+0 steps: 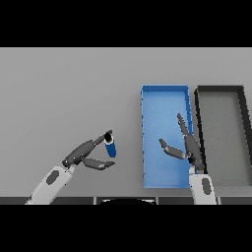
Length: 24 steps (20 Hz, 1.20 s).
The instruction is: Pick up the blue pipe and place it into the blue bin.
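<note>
While the blue pipe [110,146] stands on the tabletop [64,93] left of the blue bin [165,96], the left hand [84,153] reaches from lower left, fingers touching its top, thumb spread below. Right hand [189,145] hangs spread over the bin.

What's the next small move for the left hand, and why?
Probably close the left hand on the blue pipe: its fingers and thumb already flank the pipe, which still looks to be on the table, left of the blue bin. The right hand hangs open over the bin.
</note>
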Available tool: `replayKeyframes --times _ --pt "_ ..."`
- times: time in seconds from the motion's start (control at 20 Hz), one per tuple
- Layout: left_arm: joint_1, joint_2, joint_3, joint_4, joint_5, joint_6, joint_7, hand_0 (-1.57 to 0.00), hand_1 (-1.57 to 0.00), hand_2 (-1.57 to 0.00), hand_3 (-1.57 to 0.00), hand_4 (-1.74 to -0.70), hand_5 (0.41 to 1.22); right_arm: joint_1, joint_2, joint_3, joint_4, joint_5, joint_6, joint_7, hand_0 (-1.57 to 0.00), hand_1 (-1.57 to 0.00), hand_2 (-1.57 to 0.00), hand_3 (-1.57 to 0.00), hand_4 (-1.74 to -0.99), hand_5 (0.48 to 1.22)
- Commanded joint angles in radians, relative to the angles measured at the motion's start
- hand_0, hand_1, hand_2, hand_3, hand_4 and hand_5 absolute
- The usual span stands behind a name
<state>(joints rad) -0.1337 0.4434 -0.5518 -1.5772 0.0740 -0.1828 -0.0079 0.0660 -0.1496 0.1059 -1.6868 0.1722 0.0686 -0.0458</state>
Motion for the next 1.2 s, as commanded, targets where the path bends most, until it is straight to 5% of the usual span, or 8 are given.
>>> replayKeyframes --times 0.0,0.25,0.45,0.65,0.75,0.9,1.0,1.15 --pt "-0.004 -0.021 -0.005 0.022 -0.003 0.003 -0.002 0.00 0.00 0.00 0.00 -1.13 0.487 -0.016 -0.004 -0.007 0.012 -0.003 0.000 0.018 0.00 0.00 0.00 0.00 -1.205 0.554" --pt "-0.018 -0.104 -0.016 0.133 -0.040 0.038 -0.059 0.00 0.00 0.00 0.00 -1.12 0.494 -0.001 0.004 -0.006 0.009 -0.009 -0.001 -0.032 0.00 0.00 0.00 0.00 -1.201 0.548" --pt "-0.066 -0.168 -0.011 0.206 -0.039 0.042 -0.106 0.00 0.00 -0.05 -0.02 -1.12 0.543 -0.006 0.001 -0.003 0.011 0.001 -0.002 -0.012 0.00 0.00 0.00 0.00 -1.192 0.549" --pt "-0.072 -0.215 0.010 0.214 0.043 0.007 -0.097 -0.04 -0.25 -0.42 -0.35 -1.27 0.675 -0.002 -0.005 -0.012 0.004 -0.012 0.003 -0.013 0.00 0.00 0.00 0.00 -1.196 0.560" --pt "-0.064 -0.244 0.010 0.224 0.061 0.007 -0.102 -0.42 -0.64 -0.78 -0.78 -1.38 0.872 0.004 -0.004 -0.010 0.007 -0.005 0.000 -0.012 0.00 0.00 0.00 0.00 -1.191 0.561" --pt "-0.052 -0.254 0.008 0.215 0.047 0.016 -0.120 -0.98 -1.10 -1.16 -1.11 -1.55 1.042 0.005 -0.002 -0.003 0.007 0.009 -0.006 -0.019 0.00 0.00 0.00 0.00 -1.182 0.562" --pt "-0.042 -0.259 -0.016 0.196 0.035 0.021 -0.127 -1.19 -1.27 -1.31 -1.26 -1.62 1.106 0.005 -0.002 -0.002 0.005 0.007 -0.003 -0.019 0.00 0.00 0.00 0.00 -1.178 0.561" --pt "-0.039 -0.258 -0.033 0.192 0.012 0.045 -0.158 -1.38 -1.42 -1.44 -1.41 -1.54 1.162 0.004 0.000 0.004 0.008 0.021 -0.011 -0.013 0.00 0.00 0.00 0.00 -1.176 0.559"
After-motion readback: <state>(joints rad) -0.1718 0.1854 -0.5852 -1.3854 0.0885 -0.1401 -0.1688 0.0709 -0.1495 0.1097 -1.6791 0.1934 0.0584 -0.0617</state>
